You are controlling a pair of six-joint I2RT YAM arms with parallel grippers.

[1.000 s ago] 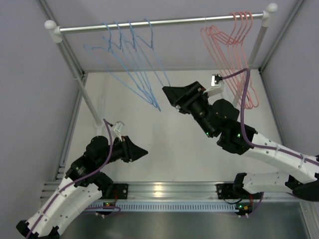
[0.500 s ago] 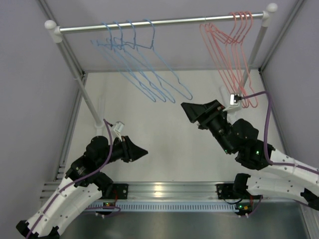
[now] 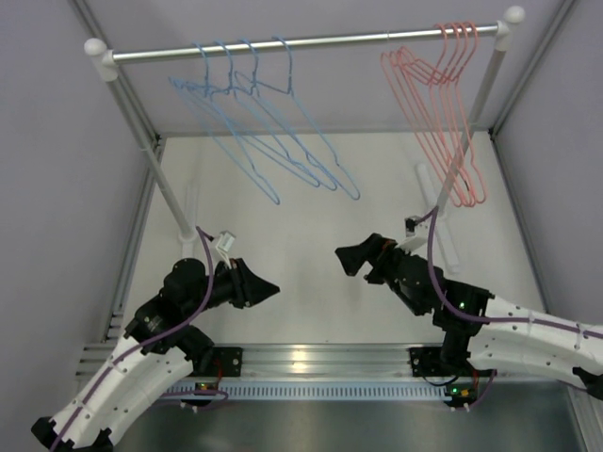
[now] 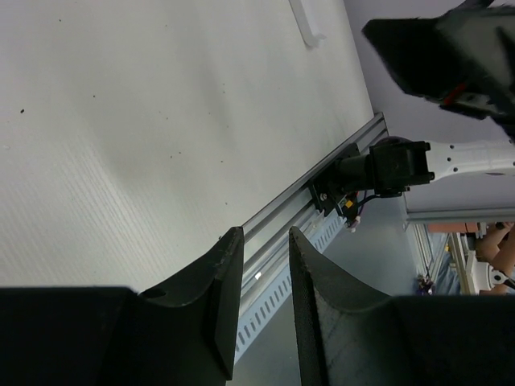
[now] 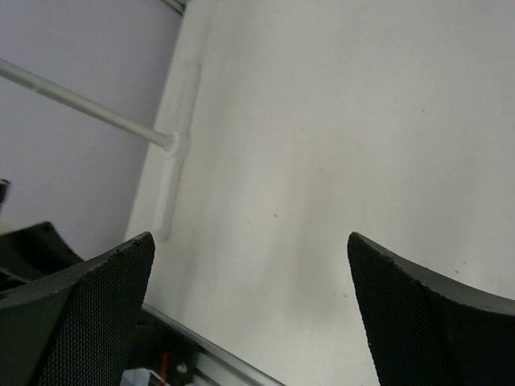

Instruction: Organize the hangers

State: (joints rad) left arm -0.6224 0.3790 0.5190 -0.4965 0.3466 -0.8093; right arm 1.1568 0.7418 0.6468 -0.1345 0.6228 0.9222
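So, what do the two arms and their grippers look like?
Both arms have white shells with black joints. A purple cable runs along the left arm, and another along the right arm. The left gripper and right gripper are black and wedge-shaped; the right one's fingers carry a fine mesh texture.

We can read no text, label, brand, number or sign in any of the three views. Nothing legible shows to us from above or from either wrist camera.
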